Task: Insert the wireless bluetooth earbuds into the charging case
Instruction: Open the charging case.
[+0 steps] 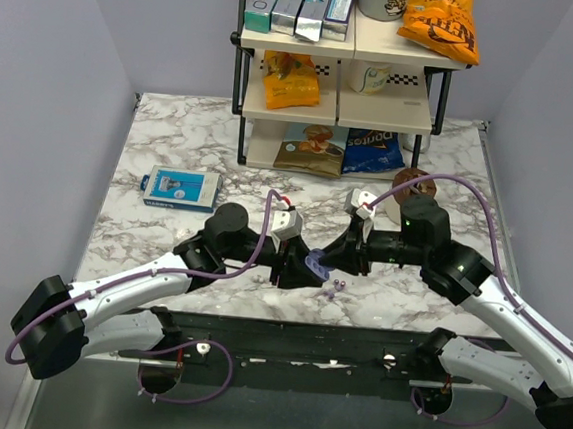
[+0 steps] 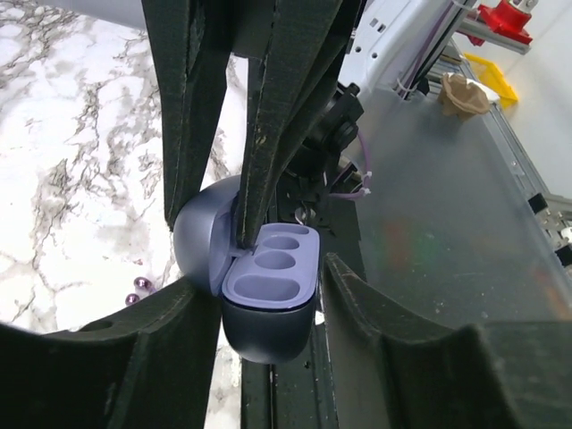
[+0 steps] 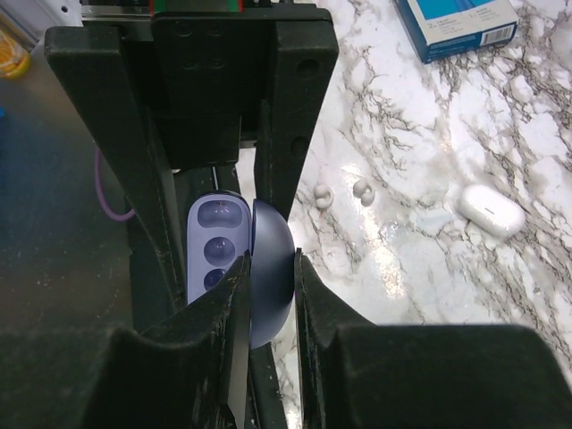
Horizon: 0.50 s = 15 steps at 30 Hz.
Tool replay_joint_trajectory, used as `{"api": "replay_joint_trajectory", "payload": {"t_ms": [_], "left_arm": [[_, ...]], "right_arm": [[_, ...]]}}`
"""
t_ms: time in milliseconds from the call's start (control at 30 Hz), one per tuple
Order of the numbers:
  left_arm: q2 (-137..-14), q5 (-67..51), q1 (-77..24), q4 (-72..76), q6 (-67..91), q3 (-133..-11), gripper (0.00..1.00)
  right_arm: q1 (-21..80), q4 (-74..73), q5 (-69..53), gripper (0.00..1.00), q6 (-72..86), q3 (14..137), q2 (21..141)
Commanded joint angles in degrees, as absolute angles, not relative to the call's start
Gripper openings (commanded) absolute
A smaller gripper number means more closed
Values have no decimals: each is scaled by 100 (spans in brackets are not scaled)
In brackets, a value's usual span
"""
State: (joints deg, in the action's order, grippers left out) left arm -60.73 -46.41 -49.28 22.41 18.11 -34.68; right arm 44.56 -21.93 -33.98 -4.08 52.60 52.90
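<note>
The charging case (image 2: 268, 295) is lavender-blue, open, and held up between both grippers near the table's front edge (image 1: 315, 267). My left gripper (image 2: 264, 286) is closed around its base, whose three empty wells face up. My right gripper (image 3: 271, 259) comes from the opposite side and is shut on the domed lid (image 3: 273, 295). The wireless bluetooth earbuds (image 1: 335, 284) are tiny purple pieces lying on the marble just below the case. Two of them show beside the left finger (image 2: 138, 290). They look pale in the right wrist view (image 3: 341, 192).
A white oval pebble-like object (image 3: 490, 210) lies on the marble past the earbuds. A blue box (image 1: 180, 189) sits at the left. At the back stands a shelf (image 1: 338, 89) of snack bags. The dark rail (image 1: 305, 342) runs along the near edge under the case.
</note>
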Motion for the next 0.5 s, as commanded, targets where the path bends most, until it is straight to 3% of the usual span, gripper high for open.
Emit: {"api": "replay_joint_trajectory", "payload": {"t_ms": [0, 233, 400, 467], "left_arm": [[-6003, -4491, -5001, 2707, 1881, -3393, 48], [-5959, -4456, -5019, 2821, 1898, -3296, 27], [-5915, -4412, -5019, 2874, 1881, -3252, 3], [-5898, -4368, -5019, 2892, 1881, -3235, 0]], "right_arm": [[4491, -2021, -3551, 1, -325, 5344, 5300], [4491, -1995, -3551, 1, -308, 5317, 5309], [4500, -1995, -3568, 1, -290, 5300, 5309], [4491, -2004, -3577, 15, -264, 5300, 5309]]}}
